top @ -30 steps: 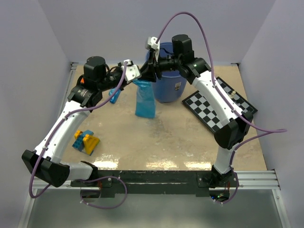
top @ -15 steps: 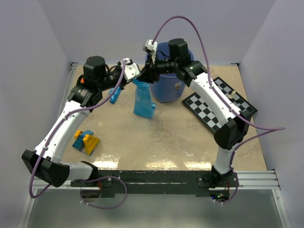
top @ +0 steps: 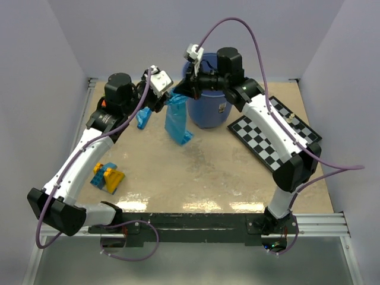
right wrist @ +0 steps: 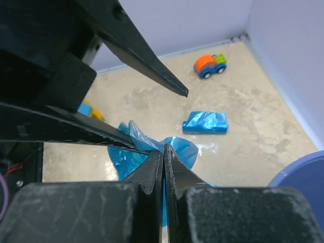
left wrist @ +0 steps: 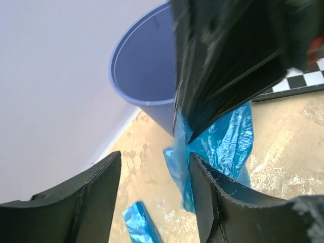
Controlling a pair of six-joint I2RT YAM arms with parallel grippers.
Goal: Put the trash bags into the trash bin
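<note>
Scuffed beige table (top: 196, 172) boxed in by pale lilac walls (top: 35, 71), that was the whole setup. Closest to the arm bases, and well back from both pincers, sat a small pile of yellow and blue toy blocks (top: 107, 177).

Further in, the left pincer (left wrist: 154, 159) had its jaws standing apart with nothing between them. A trash bag (top: 177, 122) hung just ahead of its fingertips. The right pincer (right wrist: 163, 149) was right beside the left one, tips nearly meeting, and it was clamped flat on that bag's top edge. The blue film dangled straight down under it, outside the bin. Couldn't tell if the bottom end touched the table.

A second trash bag (right wrist: 205, 122), folded flat, lay on the table below and beyond the left pincer. The trash bin (top: 208, 107) stood upright just behind the right pincer, mouth open. A chessboard (top: 273, 133) lay off to that pincer's right, next to the bin. Farthest out, past the folded bag and near the wall, was a little orange and green toy car (right wrist: 210, 64).
</note>
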